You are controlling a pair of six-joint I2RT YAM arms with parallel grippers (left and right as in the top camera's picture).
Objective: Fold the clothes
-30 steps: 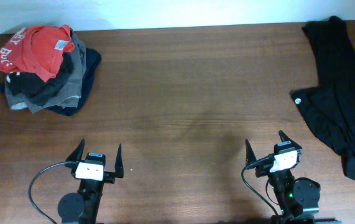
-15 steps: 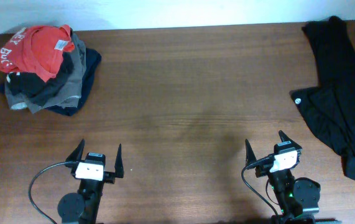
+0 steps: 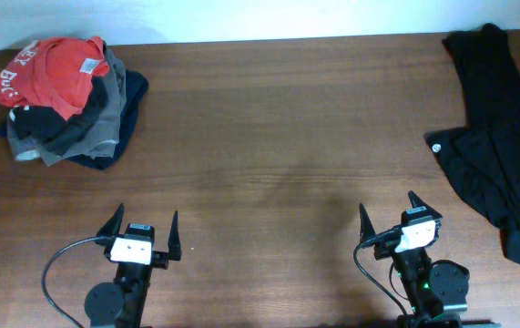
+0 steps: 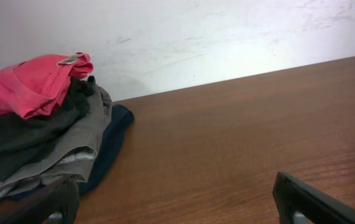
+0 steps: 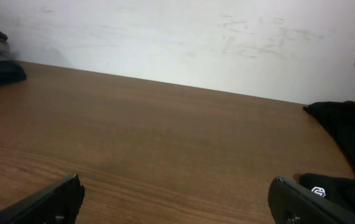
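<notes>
The black shirt [image 3: 501, 137] lay rumpled along the right side of the table [image 3: 269, 146], stretching from the far edge toward the near right corner. It looked light, limp and likely to sag and bunch when lifted, so a pinch at an outer edge, such as the fold by the white logo mark [image 3: 435, 144], seemed the best hold. The left gripper [image 3: 147, 223] and right gripper [image 3: 387, 211] sat at the near edge, each spread wide and holding nothing, well apart from the shirt.
</notes>
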